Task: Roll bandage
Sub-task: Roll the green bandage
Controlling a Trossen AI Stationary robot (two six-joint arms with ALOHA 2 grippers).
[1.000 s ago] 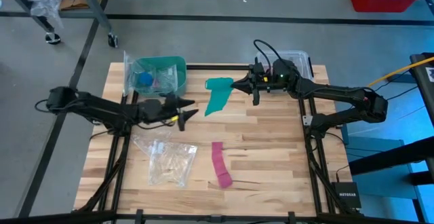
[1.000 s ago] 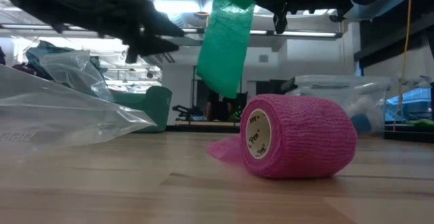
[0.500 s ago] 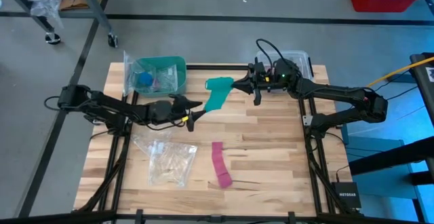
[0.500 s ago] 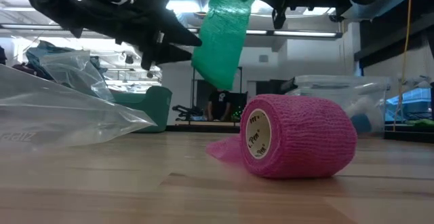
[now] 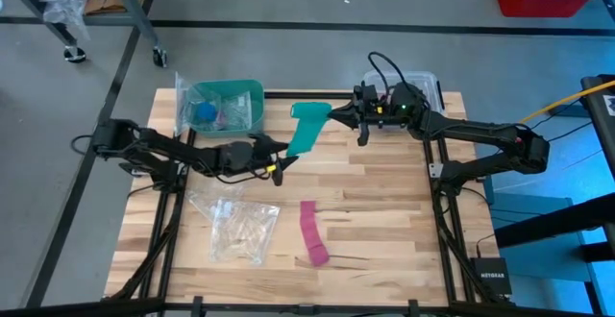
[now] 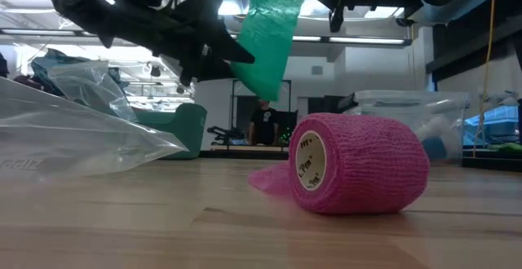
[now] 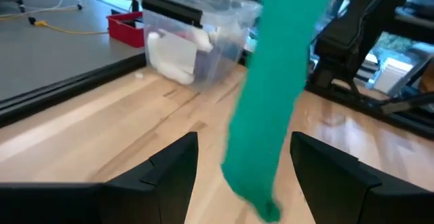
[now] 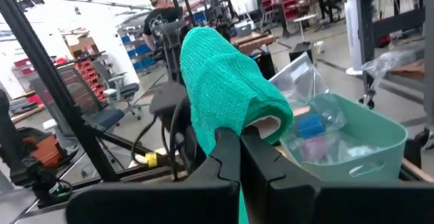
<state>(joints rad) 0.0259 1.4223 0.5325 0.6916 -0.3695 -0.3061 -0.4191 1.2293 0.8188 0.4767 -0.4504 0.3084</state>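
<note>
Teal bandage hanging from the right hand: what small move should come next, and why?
Probably ease the left hand forward and shut it on the strip's loose end. The bandage hangs from the shut right hand, and its tail dangles between the left hand's open fingers, ungripped.

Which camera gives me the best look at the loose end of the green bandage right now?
The left wrist view: the bandage hangs between the open left gripper fingers. The high view shows it slanting from the shut right gripper toward the left. The low view shows the hanging tail, partly hidden. The right wrist view shows only the gripped roll end.
</note>
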